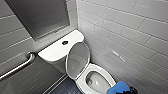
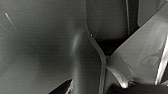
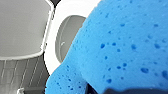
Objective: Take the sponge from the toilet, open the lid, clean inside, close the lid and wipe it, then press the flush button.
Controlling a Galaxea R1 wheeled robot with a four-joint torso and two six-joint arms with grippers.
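The white toilet (image 1: 82,83) stands in the corner with its oval lid (image 1: 78,58) raised and leaning back against the tank (image 1: 56,51). The bowl (image 1: 96,80) is open to view. My right gripper (image 1: 131,90) is shut on the bright blue sponge (image 1: 119,87), just beyond the seat's near right edge. In the right wrist view the sponge (image 3: 125,45) looms large in front of the bowl (image 3: 66,37) and the raised lid (image 3: 22,27). My left gripper is open, with nothing in it.
A round flush button (image 1: 65,42) sits on the tank top. A metal grab bar (image 1: 18,66) runs along the left wall. Tiled walls close in on both sides, and dark floor (image 1: 63,88) lies left of the bowl.
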